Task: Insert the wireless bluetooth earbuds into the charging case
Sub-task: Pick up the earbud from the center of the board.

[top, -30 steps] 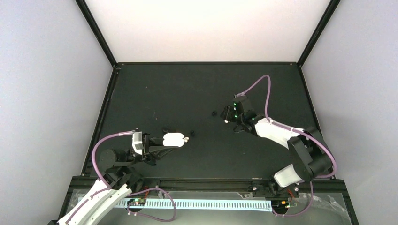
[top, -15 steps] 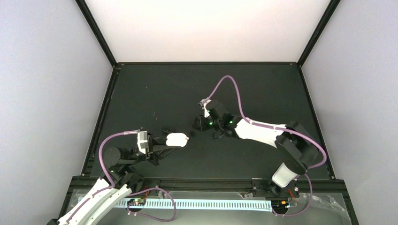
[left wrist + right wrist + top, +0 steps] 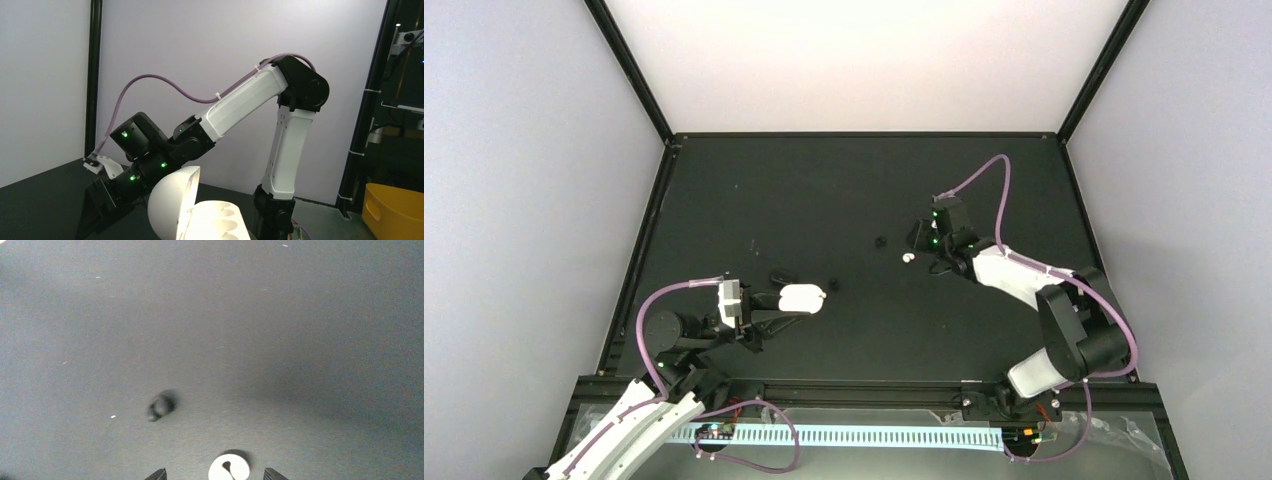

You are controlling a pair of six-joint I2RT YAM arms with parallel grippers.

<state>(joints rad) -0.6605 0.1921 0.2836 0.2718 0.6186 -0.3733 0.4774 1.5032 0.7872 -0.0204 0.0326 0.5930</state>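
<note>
The white charging case (image 3: 799,298) hangs open at the left, and my left gripper (image 3: 769,303) is shut on it. In the left wrist view its lid (image 3: 170,210) stands up over the empty-looking sockets (image 3: 222,222); my own fingers are out of that view. A white earbud (image 3: 908,257) lies on the mat right of centre. My right gripper (image 3: 916,248) is open over it. In the right wrist view this earbud (image 3: 229,469) sits between the fingertips (image 3: 159,474) with a gap on each side. A black earbud (image 3: 161,406) lies further off, and another black earbud (image 3: 833,284) lies by the case.
A dark oval object (image 3: 782,277) lies just behind the white case. The black mat (image 3: 824,190) ends at a black frame rail (image 3: 639,250) on the left. The right arm (image 3: 250,100) reaches across in front of the left wrist camera.
The right arm swung left towards the case half a second ago and has come back right, over the white earbud. The left arm and the case have barely moved.
</note>
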